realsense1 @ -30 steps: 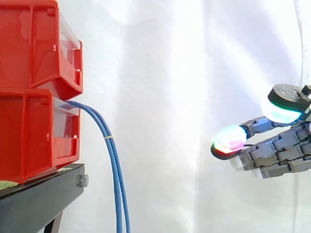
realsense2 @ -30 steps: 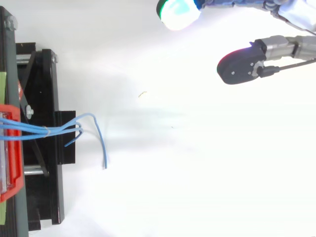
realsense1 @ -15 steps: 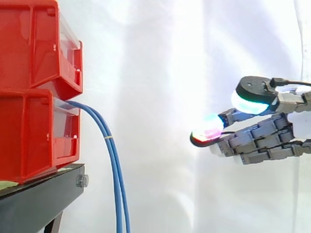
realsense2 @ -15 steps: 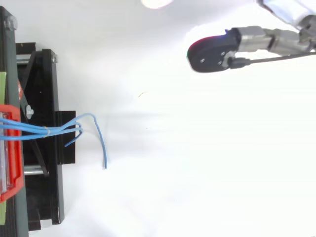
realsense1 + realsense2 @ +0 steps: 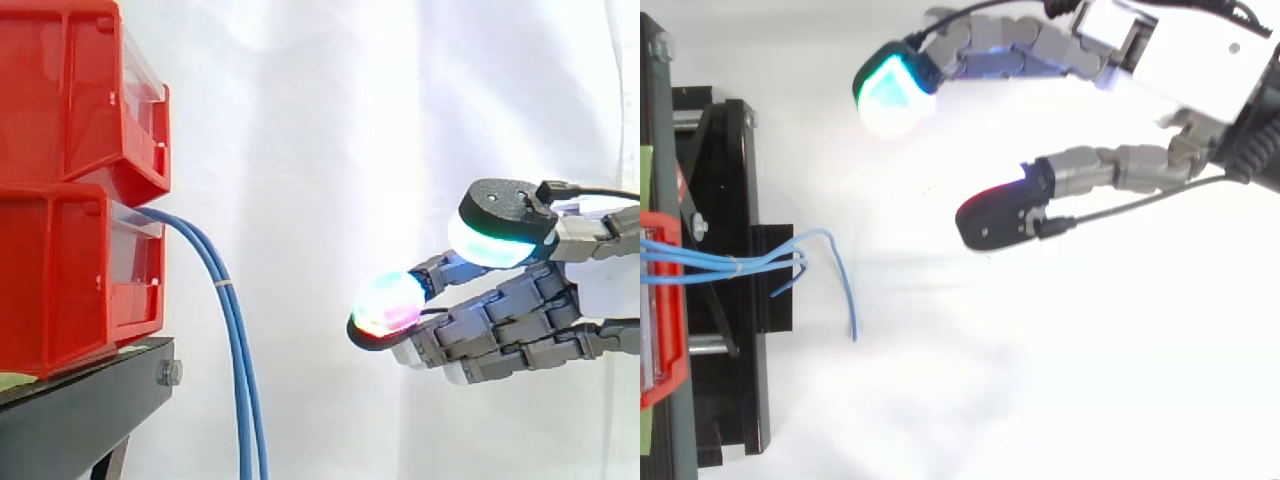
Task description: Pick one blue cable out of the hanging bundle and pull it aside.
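Observation:
Several thin blue cables (image 5: pixel 232 330) come out of the lower red bin (image 5: pixel 70 275) and hang down past the black stand (image 5: pixel 90 410). From above, the blue cables (image 5: pixel 780 262) fan out at the stand's edge, and one loose end (image 5: pixel 847 300) curls away to the right. My hand (image 5: pixel 520 320) comes in from the right, well apart from the bundle, with nothing in it. Its fingers (image 5: pixel 990 50) and thumb (image 5: pixel 1080 180) are spread and point toward the cables, so the hand is open.
Two red bins are stacked at the left, the upper red bin (image 5: pixel 75 90) on the lower one. A white curtain (image 5: pixel 330 150) hangs behind everything. White floor (image 5: pixel 1040 380) lies between my hand and the stand.
My hand has moved left toward the hanging cables and has come further into the top view. The cables have not moved.

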Available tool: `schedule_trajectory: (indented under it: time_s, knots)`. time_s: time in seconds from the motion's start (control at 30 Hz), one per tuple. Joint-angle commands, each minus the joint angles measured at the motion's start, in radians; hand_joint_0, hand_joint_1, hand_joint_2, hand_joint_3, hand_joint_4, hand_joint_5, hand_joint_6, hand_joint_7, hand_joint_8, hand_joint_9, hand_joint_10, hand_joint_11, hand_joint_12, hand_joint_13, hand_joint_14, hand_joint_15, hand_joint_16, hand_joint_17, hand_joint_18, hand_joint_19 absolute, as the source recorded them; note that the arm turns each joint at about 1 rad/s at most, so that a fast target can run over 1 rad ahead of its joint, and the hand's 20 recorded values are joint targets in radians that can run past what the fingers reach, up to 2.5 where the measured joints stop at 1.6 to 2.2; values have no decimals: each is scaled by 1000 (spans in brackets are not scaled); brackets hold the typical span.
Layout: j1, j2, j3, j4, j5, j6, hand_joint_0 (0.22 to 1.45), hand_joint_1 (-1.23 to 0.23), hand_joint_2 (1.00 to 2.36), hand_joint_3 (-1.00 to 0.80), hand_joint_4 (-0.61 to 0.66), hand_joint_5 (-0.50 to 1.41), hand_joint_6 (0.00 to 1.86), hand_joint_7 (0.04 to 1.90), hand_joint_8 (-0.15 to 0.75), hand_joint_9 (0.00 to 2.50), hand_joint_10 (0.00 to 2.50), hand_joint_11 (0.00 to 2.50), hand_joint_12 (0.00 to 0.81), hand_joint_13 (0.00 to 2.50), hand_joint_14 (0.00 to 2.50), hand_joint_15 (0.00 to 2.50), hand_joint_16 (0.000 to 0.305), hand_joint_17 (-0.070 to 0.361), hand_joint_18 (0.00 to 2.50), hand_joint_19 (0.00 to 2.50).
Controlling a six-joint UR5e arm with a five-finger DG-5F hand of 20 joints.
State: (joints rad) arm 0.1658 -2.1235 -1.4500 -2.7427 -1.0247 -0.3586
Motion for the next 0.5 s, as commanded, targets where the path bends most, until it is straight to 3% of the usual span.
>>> schedule_trajectory:
  time_s: [0.0,0.1,0.17,0.2,0.23,0.3,0.33,0.47]
  knots:
    - [7,-18,3,17,-21,0,484,-610,1000,-500,189,-212,501,674,236,461,0,17,301,143,2,50,49,110,0,133]
    - [7,-56,22,34,-46,30,486,-609,1000,-499,194,-209,501,680,240,476,2,15,301,150,0,49,49,109,0,132]
    - [9,-101,66,29,-83,73,488,-608,1000,-498,196,-207,501,677,240,486,0,19,300,155,1,51,48,109,0,132]
    - [6,-131,102,18,-117,104,488,-608,1000,-498,197,-206,501,680,240,487,0,19,299,156,2,51,48,108,0,132]
    - [6,-131,102,18,-117,104,489,-607,1000,-499,197,-206,501,679,239,487,0,19,299,157,0,52,48,108,0,132]
    - [3,-176,168,-34,-186,162,489,-606,1000,-499,196,-206,502,682,240,492,0,34,299,159,0,53,48,108,0,130]
    - [3,-182,174,-48,-198,174,490,-606,1000,-500,195,-206,502,682,241,493,0,29,298,160,2,52,48,108,0,130]
    - [1,-190,180,-60,-175,196,490,-604,1000,-497,199,-205,501,686,239,495,0,35,297,163,3,57,48,108,0,132]
